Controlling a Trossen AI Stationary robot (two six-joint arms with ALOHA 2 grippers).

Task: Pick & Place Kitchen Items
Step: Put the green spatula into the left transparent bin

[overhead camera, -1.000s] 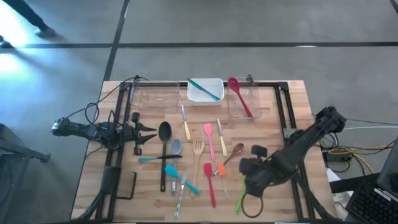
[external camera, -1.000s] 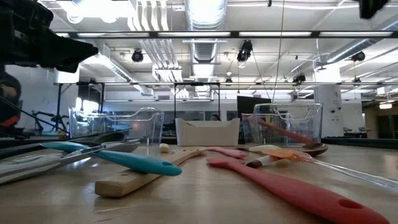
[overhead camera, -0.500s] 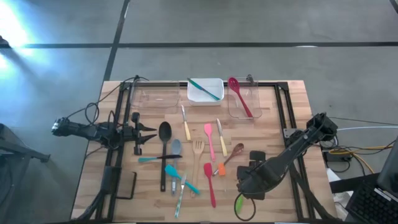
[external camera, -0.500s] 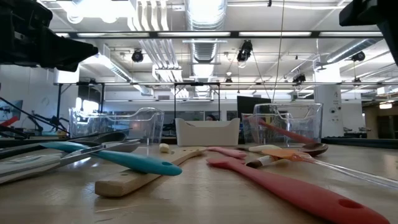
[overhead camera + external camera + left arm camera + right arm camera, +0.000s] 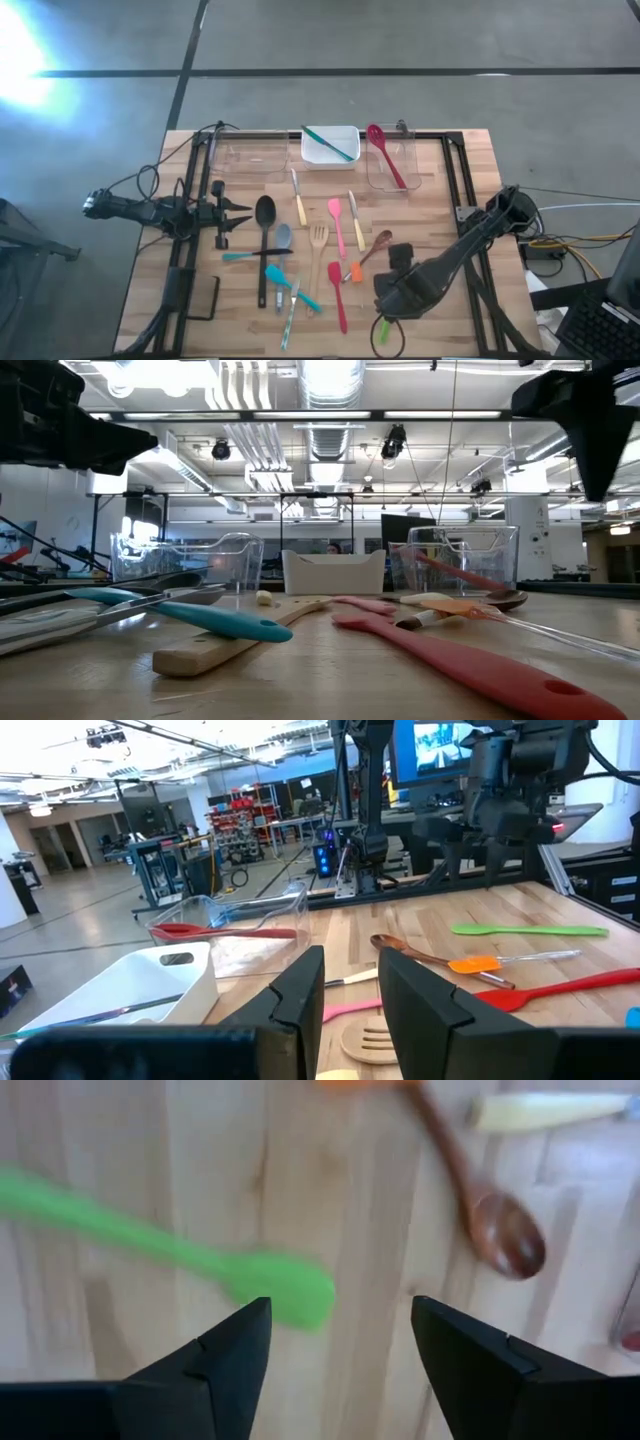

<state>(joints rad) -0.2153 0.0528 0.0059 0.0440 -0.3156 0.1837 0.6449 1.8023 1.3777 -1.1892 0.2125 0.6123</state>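
A: R gripper [image 5: 338, 1345]?
B: Fingers spread wide, nothing between them. It hangs over the near-right part of the table [image 5: 450, 200], and the green spatula [image 5: 190, 1255] lies flat on the wood just ahead of one finger, not held.

A: What's around it?
B: Brown wooden spoon [image 5: 495, 1220] beside the other finger, apart from it. Orange spatula [image 5: 354, 271] and red spatula [image 5: 337, 295] just left of the arm, both clear of it. Black ladle [image 5: 264, 240], wooden fork [image 5: 318, 255] and teal spatula [image 5: 290, 285] further left.

A: Anything hidden?
B: From above the arm covers most of the green spatula; only its near end shows.

A: Tubs?
B: Far edge: white tub [image 5: 331, 146] w/ a teal utensil, clear tub [image 5: 392, 160] w/ a red spoon [image 5: 385, 155].

A: L gripper [image 5: 232, 212]?
B: Parked at the left edge, fingers narrow, empty.
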